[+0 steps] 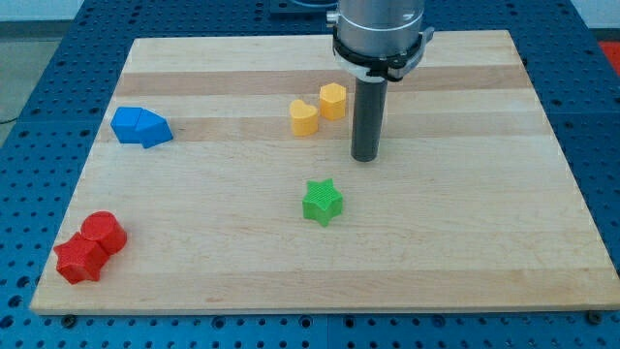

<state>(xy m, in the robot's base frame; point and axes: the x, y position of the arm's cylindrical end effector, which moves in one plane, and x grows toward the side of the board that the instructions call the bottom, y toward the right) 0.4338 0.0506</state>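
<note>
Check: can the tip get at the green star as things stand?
Probably yes. My tip sits up and to the view's right of the green star, with bare board between; the yellow blocks lie off that line.

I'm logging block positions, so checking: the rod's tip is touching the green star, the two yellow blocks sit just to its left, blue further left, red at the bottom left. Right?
One thing is wrong: my tip is not touching the green star. The camera view shows bare board between them, the star lying below and left of my tip. The rest holds: yellow blocks just left, blue block further left, red blocks bottom left.
</note>
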